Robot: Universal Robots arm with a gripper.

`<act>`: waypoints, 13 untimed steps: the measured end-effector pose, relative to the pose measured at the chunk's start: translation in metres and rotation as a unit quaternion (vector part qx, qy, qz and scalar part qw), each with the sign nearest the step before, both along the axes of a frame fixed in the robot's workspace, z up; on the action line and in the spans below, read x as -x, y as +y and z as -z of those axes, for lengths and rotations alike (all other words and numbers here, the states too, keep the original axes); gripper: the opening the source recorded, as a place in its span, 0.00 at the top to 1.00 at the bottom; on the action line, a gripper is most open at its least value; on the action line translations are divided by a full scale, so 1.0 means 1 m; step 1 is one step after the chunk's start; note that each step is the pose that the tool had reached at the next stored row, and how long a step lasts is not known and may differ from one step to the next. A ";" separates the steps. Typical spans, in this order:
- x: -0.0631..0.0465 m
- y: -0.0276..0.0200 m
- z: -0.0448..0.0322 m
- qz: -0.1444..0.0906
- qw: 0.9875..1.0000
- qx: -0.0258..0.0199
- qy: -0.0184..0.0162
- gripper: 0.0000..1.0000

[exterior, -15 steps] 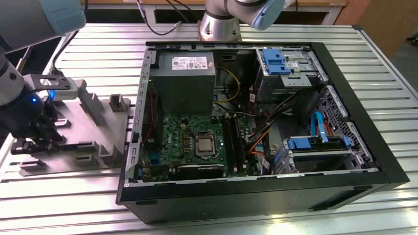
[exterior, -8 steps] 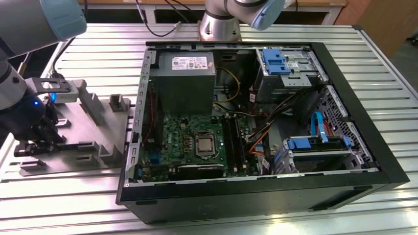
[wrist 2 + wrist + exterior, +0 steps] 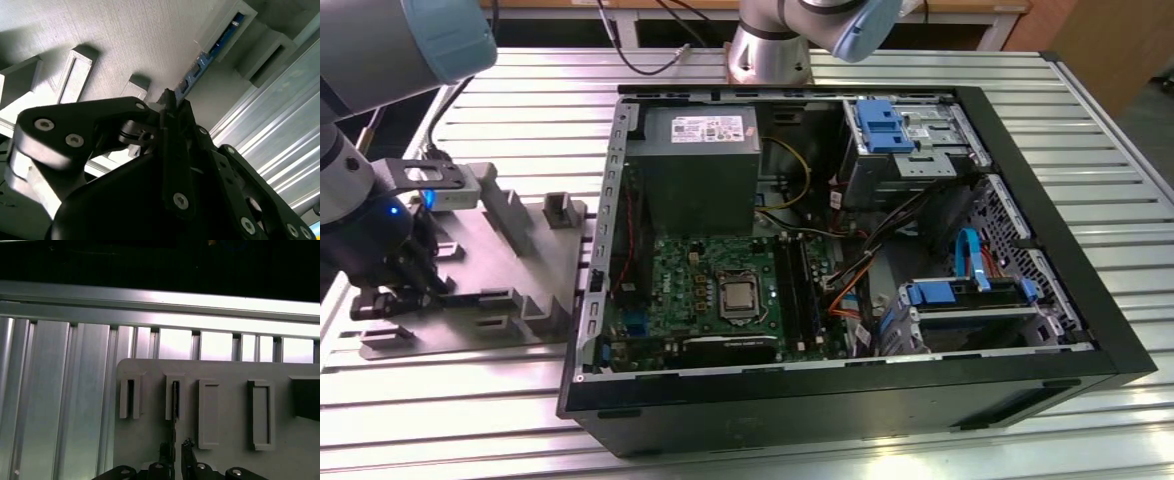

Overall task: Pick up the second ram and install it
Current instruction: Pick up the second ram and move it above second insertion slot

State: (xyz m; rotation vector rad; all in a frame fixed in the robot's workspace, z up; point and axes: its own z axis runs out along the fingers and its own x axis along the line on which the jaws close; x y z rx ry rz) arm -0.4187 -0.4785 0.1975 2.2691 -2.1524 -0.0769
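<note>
Nearest you, the gripper [image 3: 170, 102], jaws closing around the second ram [image 3: 212, 50], which stands edge-up in the grey holder tray [image 3: 125, 35] slot. You're on the pick step, I'd judge; lifting calls for a straight pull, no twist.

- The holder tray [image 3: 125, 40] is matt grey plastic with a fine woven-looking grain.
- The table [image 3: 50, 415] is bare grooved metal, brushed, bright where light strikes it.
- The gripper [image 3: 171, 101] has matt black links with shiny metal screws.
- The second ram [image 3: 220, 37] is a thin, faintly glossy circuit board.
- The computer case [image 3: 854, 395] is matt black metal.
</note>
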 end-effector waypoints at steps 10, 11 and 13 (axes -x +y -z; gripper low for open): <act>0.000 0.0000 0.0000 0.000 1.000 0.000 -0.001 0.85; 0.000 0.0000 0.0000 0.000 1.000 0.000 -0.001 0.85; 0.000 0.0000 0.0000 0.000 1.000 0.000 -0.001 0.83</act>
